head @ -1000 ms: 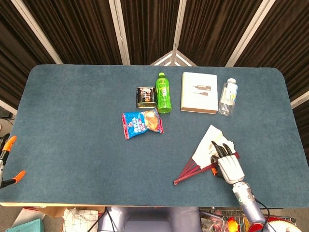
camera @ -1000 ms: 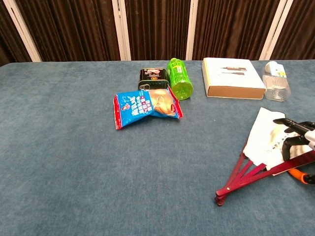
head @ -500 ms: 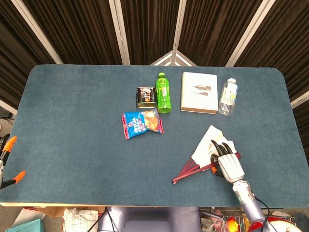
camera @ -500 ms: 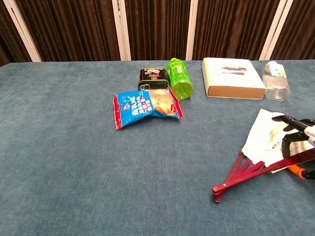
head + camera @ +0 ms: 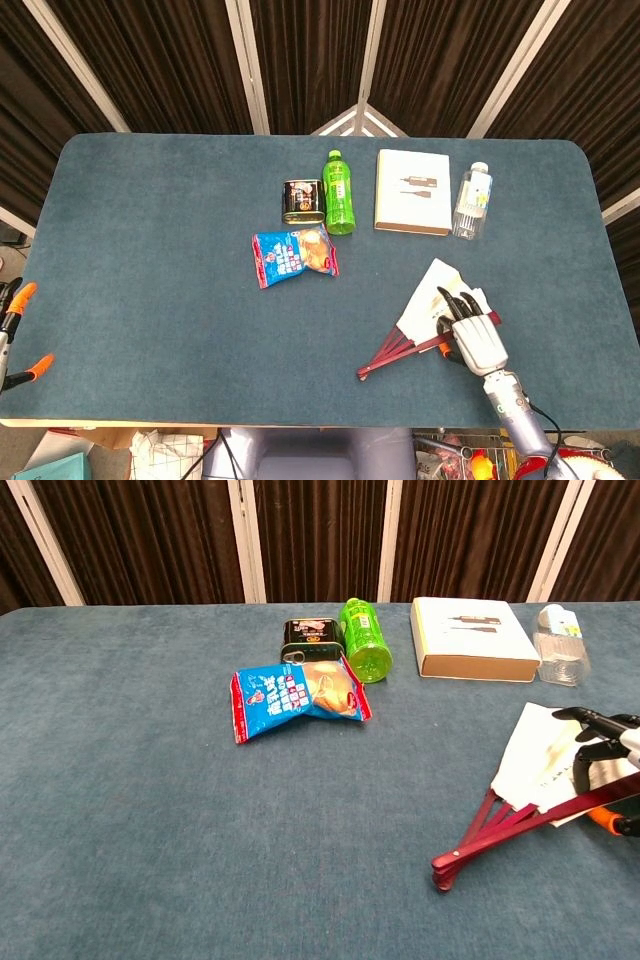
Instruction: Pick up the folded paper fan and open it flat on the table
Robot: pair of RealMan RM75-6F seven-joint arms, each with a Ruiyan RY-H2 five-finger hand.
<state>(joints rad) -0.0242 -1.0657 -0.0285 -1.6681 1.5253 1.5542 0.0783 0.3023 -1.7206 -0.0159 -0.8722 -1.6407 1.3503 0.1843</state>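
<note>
The paper fan (image 5: 426,301) lies partly spread on the blue table at the right, white paper on dark red ribs that meet at a pivot (image 5: 362,372) pointing toward the near edge. My right hand (image 5: 472,334) lies over its right side, dark fingers on the paper and curled around the outer red rib. In the chest view the fan (image 5: 538,756) sits at the right edge, and my right hand (image 5: 606,752) holds that rib, partly cut off by the frame. My left hand shows only at the left edge of the head view.
Behind the fan stand a white box (image 5: 412,192) and a clear bottle (image 5: 472,200). A green bottle (image 5: 339,192), a dark tin (image 5: 301,200) and a blue snack bag (image 5: 294,256) sit mid-table. The near table edge runs close below the hand.
My right hand has shifted slightly away and to the right with the outer rib. The fan's pivot slid a little left and farther from the near edge.
</note>
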